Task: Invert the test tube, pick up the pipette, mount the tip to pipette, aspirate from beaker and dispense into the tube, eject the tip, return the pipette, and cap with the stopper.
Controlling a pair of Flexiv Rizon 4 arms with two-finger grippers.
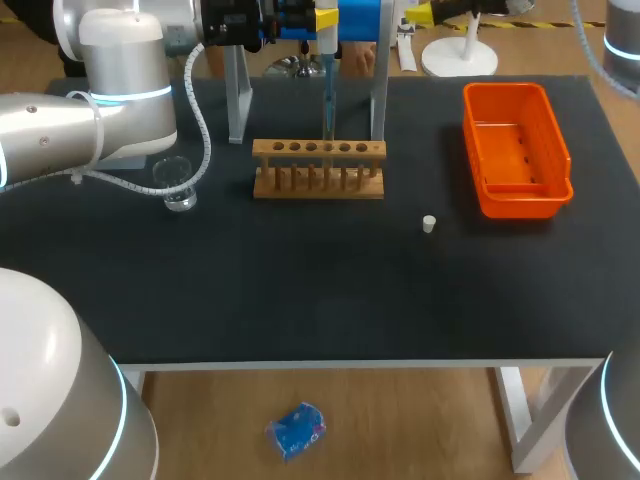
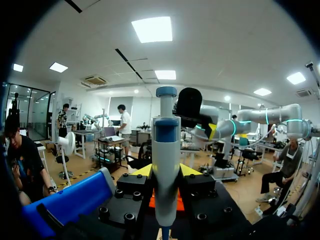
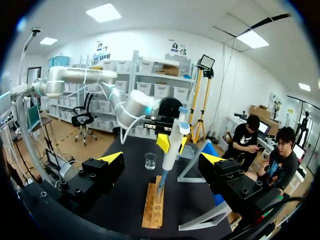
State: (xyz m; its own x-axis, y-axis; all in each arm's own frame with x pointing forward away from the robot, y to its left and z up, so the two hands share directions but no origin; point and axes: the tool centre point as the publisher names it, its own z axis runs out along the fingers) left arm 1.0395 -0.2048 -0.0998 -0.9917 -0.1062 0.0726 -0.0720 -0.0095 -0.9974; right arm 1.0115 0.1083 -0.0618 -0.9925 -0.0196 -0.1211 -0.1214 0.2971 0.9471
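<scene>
My left gripper (image 1: 322, 18) is shut on the blue and white pipette (image 1: 327, 70) and holds it upright at the table's back. In the left wrist view the pipette (image 2: 165, 165) stands between the yellow-tipped fingers (image 2: 141, 170). Its thin tip points down at a middle hole of the wooden tube rack (image 1: 318, 168); I cannot make out the tube there. The right wrist view shows the pipette (image 3: 171, 147) over the rack (image 3: 154, 207). The glass beaker (image 1: 178, 185) stands left of the rack. A small white stopper (image 1: 428, 224) lies right of it. My right gripper (image 3: 162, 159) hangs wide open and empty.
An orange bin (image 1: 515, 150) sits at the back right of the black table (image 1: 300, 290). The pipette stand's metal legs (image 1: 238, 100) rise just behind the rack, either side of the pipette.
</scene>
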